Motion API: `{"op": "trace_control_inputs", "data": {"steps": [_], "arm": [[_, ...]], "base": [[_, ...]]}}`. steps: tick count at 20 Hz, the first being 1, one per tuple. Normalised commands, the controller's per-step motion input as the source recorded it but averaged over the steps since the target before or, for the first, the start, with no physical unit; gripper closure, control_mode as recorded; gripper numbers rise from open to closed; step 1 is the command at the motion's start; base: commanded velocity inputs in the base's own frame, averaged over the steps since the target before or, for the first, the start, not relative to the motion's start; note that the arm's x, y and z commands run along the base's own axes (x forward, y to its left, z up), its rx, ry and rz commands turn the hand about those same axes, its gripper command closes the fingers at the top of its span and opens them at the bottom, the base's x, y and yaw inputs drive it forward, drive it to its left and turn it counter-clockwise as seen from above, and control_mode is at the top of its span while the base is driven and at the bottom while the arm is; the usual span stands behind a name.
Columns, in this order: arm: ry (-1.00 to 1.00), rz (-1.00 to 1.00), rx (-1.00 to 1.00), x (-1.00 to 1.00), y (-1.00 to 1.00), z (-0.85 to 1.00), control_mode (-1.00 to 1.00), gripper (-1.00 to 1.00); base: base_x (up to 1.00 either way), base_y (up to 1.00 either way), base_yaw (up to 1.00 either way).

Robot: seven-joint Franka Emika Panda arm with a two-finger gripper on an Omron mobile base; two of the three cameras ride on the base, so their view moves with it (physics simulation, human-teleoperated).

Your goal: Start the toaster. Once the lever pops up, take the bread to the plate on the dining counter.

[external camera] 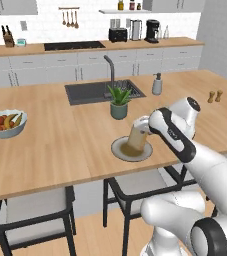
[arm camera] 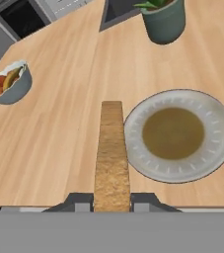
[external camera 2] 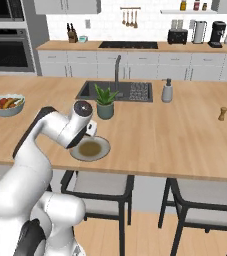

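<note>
Jaws are clamped on the bread, one dark tip on either face of the slice, which is seen edge-on and runs away from the hand. The bread hangs tilted by the plate's left edge, its lower end not yet over the plate's brown centre; contact cannot be told. The plate sits on the light-wood worktop near its front edge. Just behind it stands a potted plant, with the dark sink beyond. A fruit bowl lies well apart on the left. The toaster stands on the far back counter.
</note>
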Motion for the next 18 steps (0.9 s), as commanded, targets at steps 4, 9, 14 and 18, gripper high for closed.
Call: {"op": "trace_control_inputs", "data": {"steps": [4, 9, 14, 18], "arm": [[0.00, 0.00, 0.02, 0.17, 0.03, -0.43, -1.00, 1.00], [0.00, 0.00, 0.00, 0.12, 0.17, -0.46, -1.00, 1.00], [-0.03, 0.00, 0.00, 0.23, 0.00, -0.21, -1.00, 1.00], [-0.04, 0.00, 0.00, 0.56, 0.00, -0.12, -1.00, 1.00]], "base": [[0.00, 0.00, 0.00], [0.00, 0.00, 0.00], [0.00, 0.00, 0.00], [0.00, 0.00, 0.00]]}}
